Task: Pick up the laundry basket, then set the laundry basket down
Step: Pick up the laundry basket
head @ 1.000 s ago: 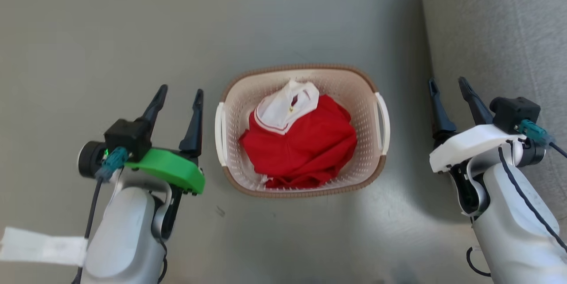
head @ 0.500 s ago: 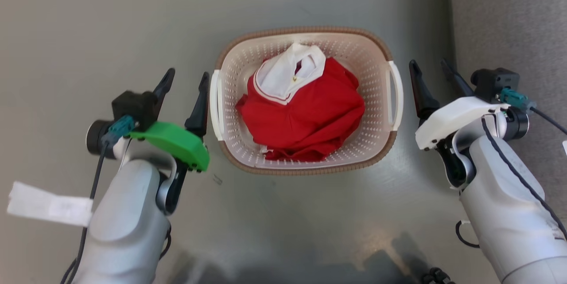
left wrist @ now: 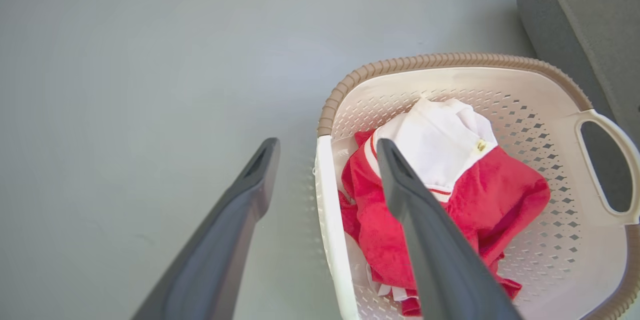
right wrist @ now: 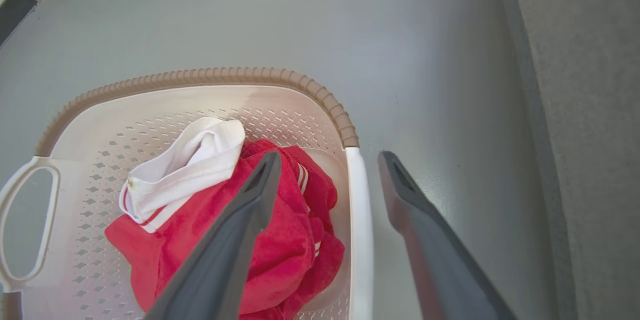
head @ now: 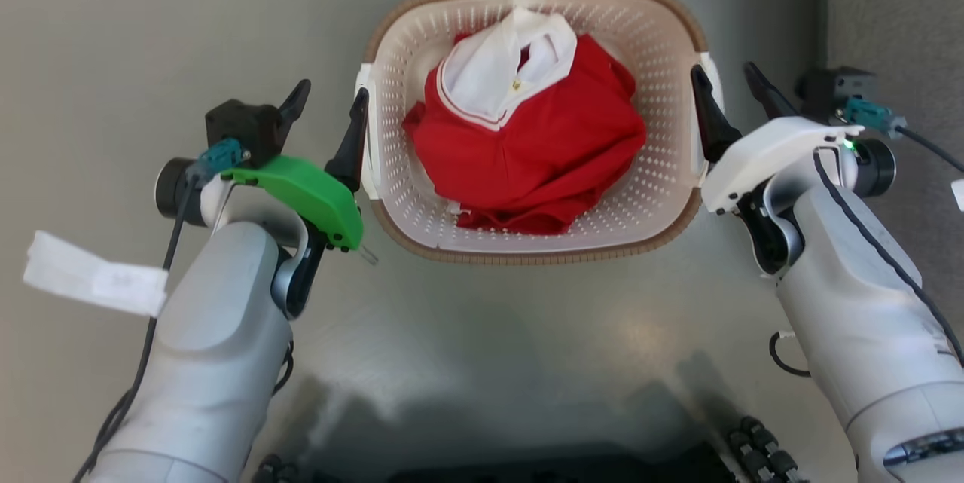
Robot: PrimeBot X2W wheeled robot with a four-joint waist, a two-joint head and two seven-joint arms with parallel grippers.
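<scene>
Grey smooth floor (head: pixel 151 31) lies all around the laundry basket (head: pixel 527 253). The basket sits on it, right between the two arms. Both grippers are wide open.

The left gripper (head: pixel 333 89) is at the basket's left side. One finger is outside the white left handle (left wrist: pixel 331 220) and one is inside, over the clothes. The right gripper (head: pixel 721 68) does the same at the white right handle (right wrist: pixel 359 230). Nothing is squeezed yet.

Inside the basket is a red shirt (head: pixel 542 144) with a white collar (head: pixel 497 68). I think the inside fingers could pinch the shirt along with the handle. Then the hold would be soft and slippy. If one side grabs and the other misses, the basket could tip and the shirt could fall out.

A grey soft seat (head: pixel 896 1) stands close to the basket's right side. The right arm (head: pixel 851 302) could bump it on the way up. A white paper tag (head: pixel 94 279) hangs off the left arm (head: pixel 211 302), well away from the basket.
</scene>
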